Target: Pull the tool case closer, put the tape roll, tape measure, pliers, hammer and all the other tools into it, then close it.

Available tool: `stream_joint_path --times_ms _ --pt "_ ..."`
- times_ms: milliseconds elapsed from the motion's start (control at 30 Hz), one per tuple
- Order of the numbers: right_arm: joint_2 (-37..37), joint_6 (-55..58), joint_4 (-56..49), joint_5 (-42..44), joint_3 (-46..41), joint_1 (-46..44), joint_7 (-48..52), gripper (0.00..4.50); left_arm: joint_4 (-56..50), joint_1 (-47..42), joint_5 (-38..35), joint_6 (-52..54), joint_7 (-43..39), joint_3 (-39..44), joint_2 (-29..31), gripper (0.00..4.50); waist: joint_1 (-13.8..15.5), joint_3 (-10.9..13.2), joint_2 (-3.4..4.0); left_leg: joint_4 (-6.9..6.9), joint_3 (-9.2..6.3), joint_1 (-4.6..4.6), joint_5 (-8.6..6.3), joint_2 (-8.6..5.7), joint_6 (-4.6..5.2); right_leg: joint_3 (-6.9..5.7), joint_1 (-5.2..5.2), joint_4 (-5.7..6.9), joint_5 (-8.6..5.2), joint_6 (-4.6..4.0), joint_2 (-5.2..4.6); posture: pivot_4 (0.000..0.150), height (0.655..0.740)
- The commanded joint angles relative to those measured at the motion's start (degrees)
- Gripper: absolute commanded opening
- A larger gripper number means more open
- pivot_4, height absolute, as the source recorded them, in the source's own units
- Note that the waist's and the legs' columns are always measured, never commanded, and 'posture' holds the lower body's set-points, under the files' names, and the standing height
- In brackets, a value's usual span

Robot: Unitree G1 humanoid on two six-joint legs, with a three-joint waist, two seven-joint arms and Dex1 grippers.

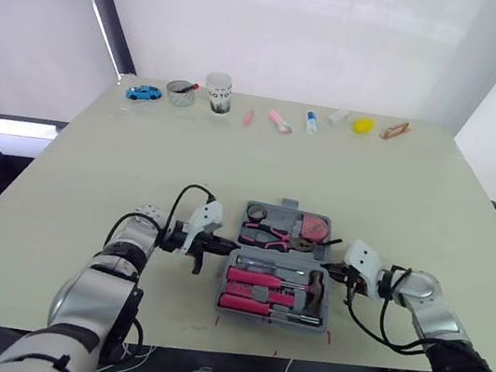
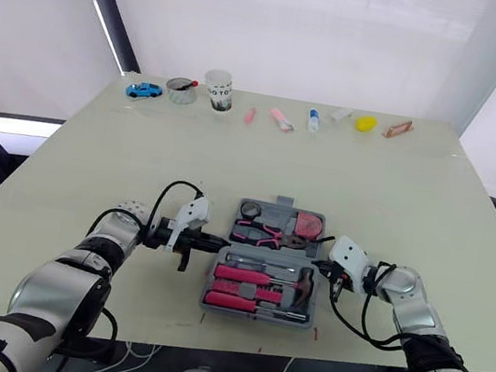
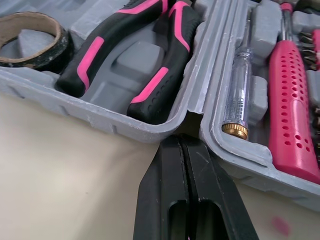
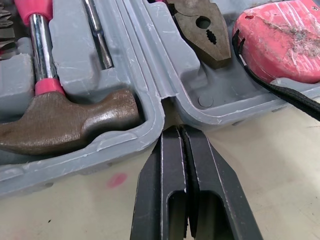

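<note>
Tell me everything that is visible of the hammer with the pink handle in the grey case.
The hammer has a dull brown metal head, a shiny steel neck and a pink grip. It lies flat in its moulded slot in the near half of the open grey plastic tool case, head towards the robot's right. The shut right gripper rests at the case's edge, apart from the hammer.
</note>
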Motion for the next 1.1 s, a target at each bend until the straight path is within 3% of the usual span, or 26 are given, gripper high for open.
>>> stream_joint_path --times_ms 33,633,1100 --pt "0.7 -0.1 -3.4 1.5 0.2 0.8 1.2 0.06 -1.4 1.9 -0.8 0.8 -3.3 -0.2 -1.8 0.00 0.0 0.0 0.00 0.00 0.00 0.00 0.00 0.00 0.00 0.00 0.00 0.00 0.00 0.00 0.00 0.150 0.7400" --pt "-0.3 5.9 -13.0 3.0 0.5 6.1 3.9 0.06 -12.6 13.6 -4.1 3.6 -8.9 -0.8 -0.5 0.00 0.0 -0.1 0.05 0.00 -0.04 0.10 0.00 0.00 0.00 0.00 0.06 0.04 0.00 -0.01 0.00 0.150 0.7400" --pt "-1.0 7.0 -13.8 3.0 0.0 7.1 3.6 0.06 -15.7 14.5 -4.7 6.0 -9.6 -1.7 -0.3 0.00 0.0 -0.1 0.06 0.00 -0.04 0.10 0.00 0.00 0.00 -0.01 0.07 0.03 0.00 -0.01 0.00 0.150 0.7400"
